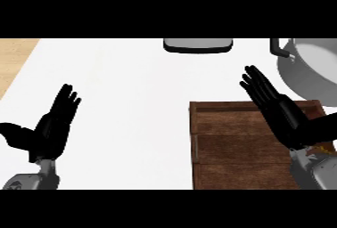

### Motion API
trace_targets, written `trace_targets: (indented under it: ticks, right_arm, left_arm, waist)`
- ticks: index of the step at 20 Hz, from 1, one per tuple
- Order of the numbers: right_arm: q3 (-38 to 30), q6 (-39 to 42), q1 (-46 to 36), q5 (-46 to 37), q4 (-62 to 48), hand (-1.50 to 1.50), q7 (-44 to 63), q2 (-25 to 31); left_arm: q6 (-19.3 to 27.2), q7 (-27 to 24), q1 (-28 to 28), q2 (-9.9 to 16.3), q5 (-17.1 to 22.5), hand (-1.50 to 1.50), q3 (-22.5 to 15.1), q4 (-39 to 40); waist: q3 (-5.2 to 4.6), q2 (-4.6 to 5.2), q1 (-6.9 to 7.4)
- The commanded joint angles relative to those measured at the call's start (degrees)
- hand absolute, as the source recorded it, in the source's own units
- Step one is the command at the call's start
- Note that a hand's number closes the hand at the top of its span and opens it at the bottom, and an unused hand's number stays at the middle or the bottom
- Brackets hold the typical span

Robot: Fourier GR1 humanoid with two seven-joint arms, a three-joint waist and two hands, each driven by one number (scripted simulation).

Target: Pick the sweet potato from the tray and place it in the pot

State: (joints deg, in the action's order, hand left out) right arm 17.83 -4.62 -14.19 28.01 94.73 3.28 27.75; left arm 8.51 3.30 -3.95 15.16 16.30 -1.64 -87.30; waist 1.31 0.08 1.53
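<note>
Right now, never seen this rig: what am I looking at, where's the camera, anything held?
This is one picture, taken from the robot's head and looking steeply down at a white counter. The two black shapes are its hands on grey forearms. The left hand rests open at the left. The right hand is open too, fingers straight, above a brown wooden tray. A grey pot sits at the upper right, partly cut off. A small grey object lies at the far edge; I cannot tell what it is. Neither hand visibly holds anything. The sweet potato is not clearly visible, perhaps hidden under the right hand.
</note>
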Motion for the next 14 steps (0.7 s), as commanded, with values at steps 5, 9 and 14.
trace_targets:
  ticks: [5, 9, 14]
  right_arm:
    - [-2.77, 2.80, 7.28, -12.85, -3.99, 1.50, -6.29, 13.51]
    - [-13.06, -16.49, 3.31, -26.84, -5.76, -1.50, -13.98, 17.32]
    - [-17.21, -23.14, 12.21, -23.11, 1.67, -1.50, -35.95, 6.45]
  left_arm:
    - [-5.68, 1.88, 3.18, 3.16, -5.47, 0.00, -7.13, 3.12]
    - [-6.75, 3.70, 4.75, 1.62, -4.16, 0.00, -8.89, 4.13]
    - [-7.85, 4.08, 2.87, 2.23, -5.30, 0.00, -9.65, 5.46]
  waist:
    - [-1.26, -0.13, -3.65]
    - [-1.11, -1.21, -7.64]
    - [-1.04, -0.66, -5.78]
